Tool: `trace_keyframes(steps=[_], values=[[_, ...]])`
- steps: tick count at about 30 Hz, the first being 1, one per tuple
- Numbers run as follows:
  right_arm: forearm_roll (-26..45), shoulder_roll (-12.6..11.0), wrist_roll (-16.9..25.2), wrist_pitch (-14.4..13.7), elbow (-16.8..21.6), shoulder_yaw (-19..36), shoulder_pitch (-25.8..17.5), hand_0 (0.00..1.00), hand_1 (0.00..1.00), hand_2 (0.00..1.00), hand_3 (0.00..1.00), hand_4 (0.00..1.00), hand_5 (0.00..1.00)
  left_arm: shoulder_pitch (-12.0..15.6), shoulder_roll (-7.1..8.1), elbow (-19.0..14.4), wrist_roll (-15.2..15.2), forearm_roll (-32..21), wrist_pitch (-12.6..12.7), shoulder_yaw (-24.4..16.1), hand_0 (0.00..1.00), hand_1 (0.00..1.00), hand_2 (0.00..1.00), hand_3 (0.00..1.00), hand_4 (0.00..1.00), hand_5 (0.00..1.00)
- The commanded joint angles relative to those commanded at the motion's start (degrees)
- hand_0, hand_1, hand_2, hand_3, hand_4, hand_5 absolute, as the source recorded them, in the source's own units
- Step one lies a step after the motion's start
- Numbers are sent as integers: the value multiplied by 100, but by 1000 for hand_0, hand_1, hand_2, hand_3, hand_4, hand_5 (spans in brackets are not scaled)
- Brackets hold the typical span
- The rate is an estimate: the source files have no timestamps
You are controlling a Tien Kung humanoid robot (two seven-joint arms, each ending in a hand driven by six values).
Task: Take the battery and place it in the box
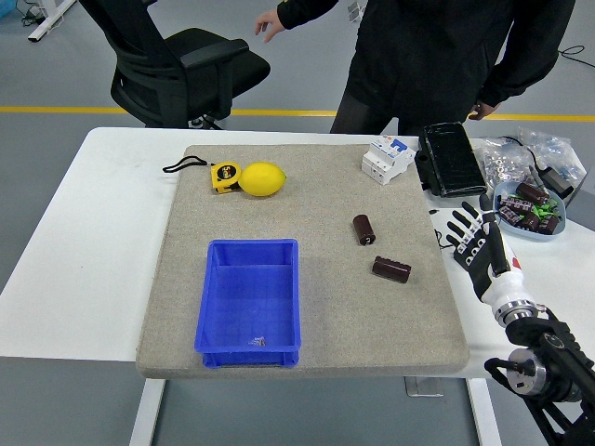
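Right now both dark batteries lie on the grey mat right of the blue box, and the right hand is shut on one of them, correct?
Not quite. In the head view the right hand is open, holding nothing, beside the grey mat. Both batteries do lie right of the blue box.
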Motion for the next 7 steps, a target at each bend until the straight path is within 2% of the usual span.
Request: trace_keyframes(steps=[2, 7], values=[[-179, 4, -11, -4, -1, -35, -2, 911, 878, 880, 912, 998, 923, 7, 2, -2, 8, 30, -3, -18, 720, 685, 666, 586, 632, 546], [-22, 15, -27, 67, -23, -73, -2, 912, 878, 881, 911, 998, 924, 15, 7, -8, 26, 115, -16, -64, 720, 685, 666, 586, 631, 544]])
